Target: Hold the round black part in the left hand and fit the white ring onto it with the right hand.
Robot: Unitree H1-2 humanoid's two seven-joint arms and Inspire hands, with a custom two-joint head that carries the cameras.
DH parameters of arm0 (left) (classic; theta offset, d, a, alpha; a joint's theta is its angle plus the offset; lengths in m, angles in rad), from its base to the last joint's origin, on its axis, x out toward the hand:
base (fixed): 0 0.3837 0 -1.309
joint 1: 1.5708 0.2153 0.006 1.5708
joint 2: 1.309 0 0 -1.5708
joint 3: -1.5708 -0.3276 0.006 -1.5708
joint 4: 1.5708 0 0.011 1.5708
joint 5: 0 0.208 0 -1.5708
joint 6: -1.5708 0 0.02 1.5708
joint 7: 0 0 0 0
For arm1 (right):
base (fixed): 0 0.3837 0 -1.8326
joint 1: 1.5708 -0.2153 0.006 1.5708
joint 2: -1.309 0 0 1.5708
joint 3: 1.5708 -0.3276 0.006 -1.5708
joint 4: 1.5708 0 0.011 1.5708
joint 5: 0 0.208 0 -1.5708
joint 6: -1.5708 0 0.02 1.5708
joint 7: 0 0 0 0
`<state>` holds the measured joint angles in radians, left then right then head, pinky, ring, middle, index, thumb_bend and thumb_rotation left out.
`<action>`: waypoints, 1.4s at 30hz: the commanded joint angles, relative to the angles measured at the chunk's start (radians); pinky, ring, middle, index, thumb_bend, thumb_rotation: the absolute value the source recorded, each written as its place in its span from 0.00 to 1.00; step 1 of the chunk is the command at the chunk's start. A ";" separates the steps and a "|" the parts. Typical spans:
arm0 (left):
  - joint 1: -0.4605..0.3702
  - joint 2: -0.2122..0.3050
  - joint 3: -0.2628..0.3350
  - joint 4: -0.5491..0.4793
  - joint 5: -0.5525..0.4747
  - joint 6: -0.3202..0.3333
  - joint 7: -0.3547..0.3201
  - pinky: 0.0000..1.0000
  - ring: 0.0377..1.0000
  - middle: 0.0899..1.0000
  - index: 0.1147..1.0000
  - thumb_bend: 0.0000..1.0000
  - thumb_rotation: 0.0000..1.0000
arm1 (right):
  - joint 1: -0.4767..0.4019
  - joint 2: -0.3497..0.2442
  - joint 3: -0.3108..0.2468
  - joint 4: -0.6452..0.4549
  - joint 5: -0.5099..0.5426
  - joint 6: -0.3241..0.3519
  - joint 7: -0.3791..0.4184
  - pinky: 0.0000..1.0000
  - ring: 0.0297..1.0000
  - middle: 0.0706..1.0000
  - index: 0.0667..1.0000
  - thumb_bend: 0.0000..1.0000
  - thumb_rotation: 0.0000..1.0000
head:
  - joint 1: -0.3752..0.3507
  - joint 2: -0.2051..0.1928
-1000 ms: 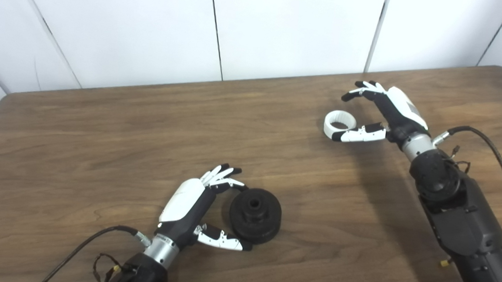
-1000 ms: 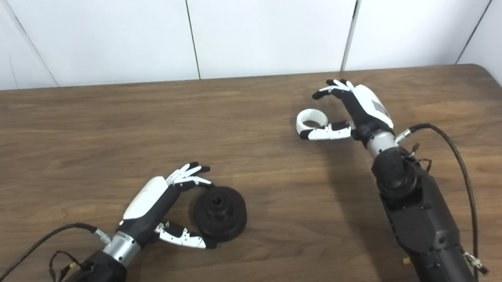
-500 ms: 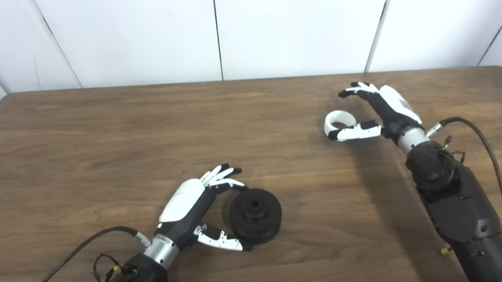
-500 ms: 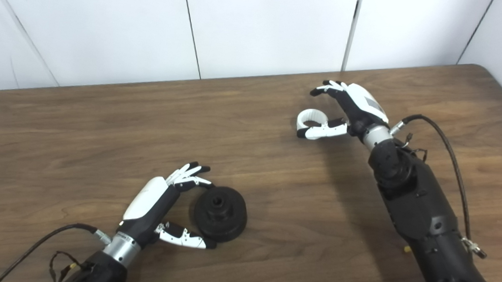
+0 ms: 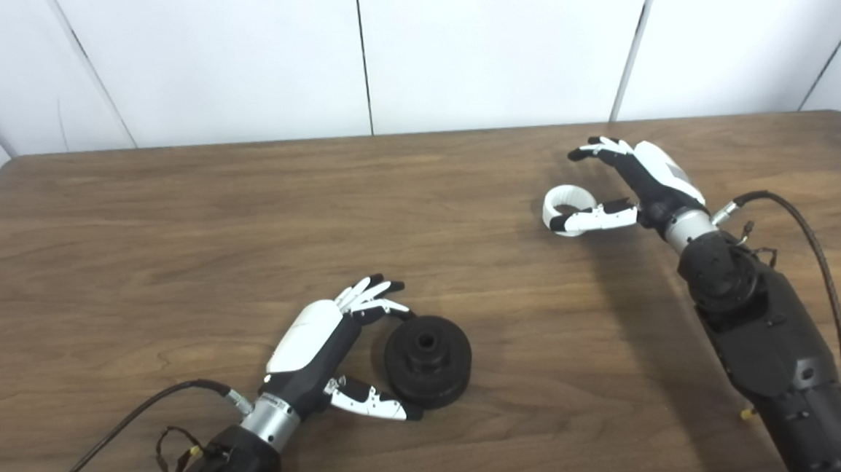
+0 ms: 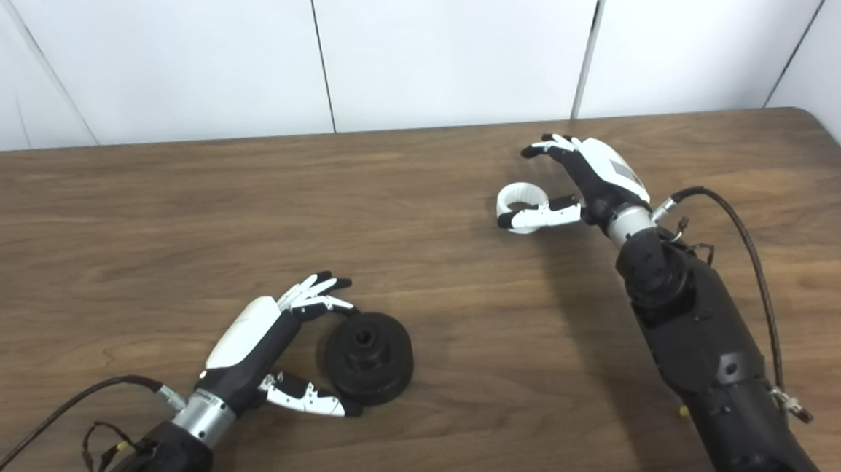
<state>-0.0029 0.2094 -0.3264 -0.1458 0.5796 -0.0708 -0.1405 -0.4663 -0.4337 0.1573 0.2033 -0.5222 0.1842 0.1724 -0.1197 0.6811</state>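
Ring [image 5: 568, 209] on table [image 5: 172, 235], uncontained.

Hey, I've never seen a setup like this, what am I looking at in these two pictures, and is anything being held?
This is a humanoid robot at a brown wooden table. Both pictures come from two cameras side by side on its head, so they show one scene. Its arms enter from the bottom edge.

The left hand is open, cupped around a round black part lying on the table. The right hand is open too, its fingers arched over a white ring and its thumb at the ring's near side. Neither piece is lifted or clearly gripped.
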 commanded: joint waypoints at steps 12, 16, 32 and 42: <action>-0.005 0.014 0.005 -0.001 0.008 -0.007 -0.001 0.97 0.98 0.92 0.60 0.83 0.20 | -0.046 -0.017 -0.006 0.021 0.007 -0.030 -0.020 1.00 1.00 0.95 0.78 0.99 0.44 | 0.000 0.001; -0.008 0.016 0.007 -0.003 0.014 -0.005 0.000 0.97 0.99 0.92 0.60 0.83 0.20 | -0.045 -0.018 -0.007 0.042 0.014 -0.047 -0.030 0.99 1.00 0.94 0.77 0.98 0.44 | 0.004 0.001; -0.012 0.015 0.005 -0.010 0.018 -0.008 -0.002 0.98 0.99 0.92 0.60 0.83 0.20 | -0.033 -0.021 -0.002 0.090 0.014 -0.075 -0.043 0.97 1.00 0.94 0.74 0.97 0.46 | 0.006 0.004; -0.015 0.012 0.003 -0.013 0.009 -0.004 -0.011 0.99 0.99 0.92 0.61 0.83 0.23 | -0.034 -0.009 -0.008 0.095 0.022 -0.094 -0.066 0.99 1.00 0.93 0.68 0.94 0.42 | 0.008 0.006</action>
<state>-0.0033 0.2097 -0.3239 -0.1461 0.5795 -0.0609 -0.1515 -0.4635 -0.4332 0.1601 0.3212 -0.5052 0.1327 0.1396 -0.1104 0.6857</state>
